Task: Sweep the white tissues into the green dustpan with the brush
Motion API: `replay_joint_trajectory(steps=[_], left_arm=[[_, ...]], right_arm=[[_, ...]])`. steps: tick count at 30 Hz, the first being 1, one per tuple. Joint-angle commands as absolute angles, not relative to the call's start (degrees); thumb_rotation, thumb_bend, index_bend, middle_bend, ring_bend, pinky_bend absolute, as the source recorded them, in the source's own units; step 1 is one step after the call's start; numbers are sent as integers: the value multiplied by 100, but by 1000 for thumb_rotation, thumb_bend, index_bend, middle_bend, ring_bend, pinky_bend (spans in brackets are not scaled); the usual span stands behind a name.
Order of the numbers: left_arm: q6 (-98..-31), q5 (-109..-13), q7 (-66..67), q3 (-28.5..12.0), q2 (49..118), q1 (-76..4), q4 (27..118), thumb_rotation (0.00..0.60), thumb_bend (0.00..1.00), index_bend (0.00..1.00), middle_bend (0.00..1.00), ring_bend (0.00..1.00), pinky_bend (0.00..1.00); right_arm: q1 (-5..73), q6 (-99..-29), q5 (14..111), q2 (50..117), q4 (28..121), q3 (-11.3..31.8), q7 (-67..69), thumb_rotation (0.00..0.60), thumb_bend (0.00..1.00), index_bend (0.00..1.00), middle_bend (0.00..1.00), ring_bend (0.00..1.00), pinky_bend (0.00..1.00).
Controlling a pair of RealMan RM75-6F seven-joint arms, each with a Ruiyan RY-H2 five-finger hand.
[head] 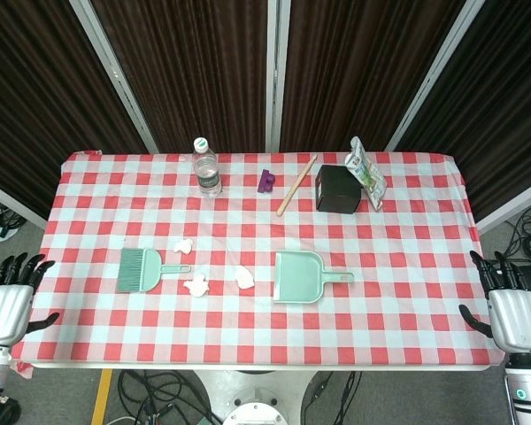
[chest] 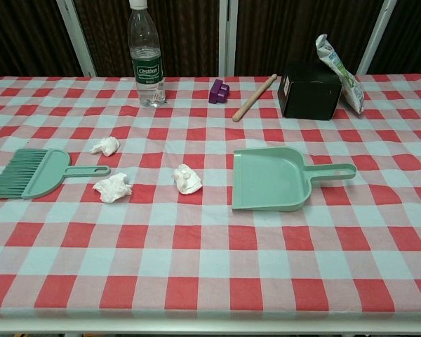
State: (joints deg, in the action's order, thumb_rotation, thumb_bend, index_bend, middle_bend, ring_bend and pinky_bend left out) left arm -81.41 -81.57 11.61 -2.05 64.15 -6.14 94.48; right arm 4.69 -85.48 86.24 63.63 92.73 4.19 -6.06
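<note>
The table [head: 407,292] is covered by a red-and-white checked cloth. Nearest the left hand [head: 7,305] lies the brush [head: 140,269], then three tissues [head: 197,285]; the dustpan [head: 303,276] lies toward the right hand [head: 513,314]. Farthest from both hands are a bottle [head: 207,168], purple block [head: 265,181], stick [head: 296,185], black box [head: 338,189] and packet [head: 366,170].

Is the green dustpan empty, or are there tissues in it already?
Empty. The green plastic dustpan shows only its bare inside, and the three crumpled white tissues lie on the checked tablecloth left of it.

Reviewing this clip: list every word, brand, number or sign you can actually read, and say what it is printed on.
"Cestbon": on the label of the water bottle, chest view only; the smaller print under it is too small to read.
Snack bag leaning on the black box: printing blurred, unreadable.
No other readable text.
</note>
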Motion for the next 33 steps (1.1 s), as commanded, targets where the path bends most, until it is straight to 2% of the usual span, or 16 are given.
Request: replay_joint_trajectory(steps=[1, 11, 18, 21, 25, 29, 33], left_arm=[[-8264, -8221, 1135, -229, 6533, -591, 9324, 600, 77, 173, 103, 42, 71], [-8625, -8340, 1008, -267, 6809, -463, 9138, 600, 76, 173, 103, 42, 74], [-8564, -8371, 974, -321, 6935, -547, 9133, 600, 73, 185, 103, 42, 78], [-8432, -8425, 861, -428, 6995, -723, 9131, 600, 73, 202, 103, 43, 113], [-8149, -8482, 765, -633, 7159, -1087, 9033, 600, 75, 246, 147, 95, 264], [-7620, -8505, 717, -775, 7369, -1564, 8831, 600, 88, 306, 234, 252, 536], [-6863, -8379, 714, -859, 7608, -2099, 8610, 600, 135, 379, 353, 442, 743]], right_arm=[[476, -8526, 8620, 6345, 9301, 416, -591, 600, 149, 0, 200, 38, 144], [437, -8633, 8657, 6306, 9360, 431, -479, 600, 149, 0, 200, 38, 145], [404, -8758, 8728, 6213, 9397, 454, -403, 600, 149, 0, 200, 38, 149], [401, -8827, 8778, 6174, 9421, 479, -413, 600, 149, 0, 200, 38, 150], [396, -8856, 8780, 6143, 9433, 497, -393, 600, 149, 0, 200, 38, 153], [389, -8829, 8739, 6110, 9435, 497, -374, 600, 149, 0, 200, 38, 154], [386, -8837, 8737, 6084, 9429, 505, -351, 600, 150, 0, 200, 38, 155]])
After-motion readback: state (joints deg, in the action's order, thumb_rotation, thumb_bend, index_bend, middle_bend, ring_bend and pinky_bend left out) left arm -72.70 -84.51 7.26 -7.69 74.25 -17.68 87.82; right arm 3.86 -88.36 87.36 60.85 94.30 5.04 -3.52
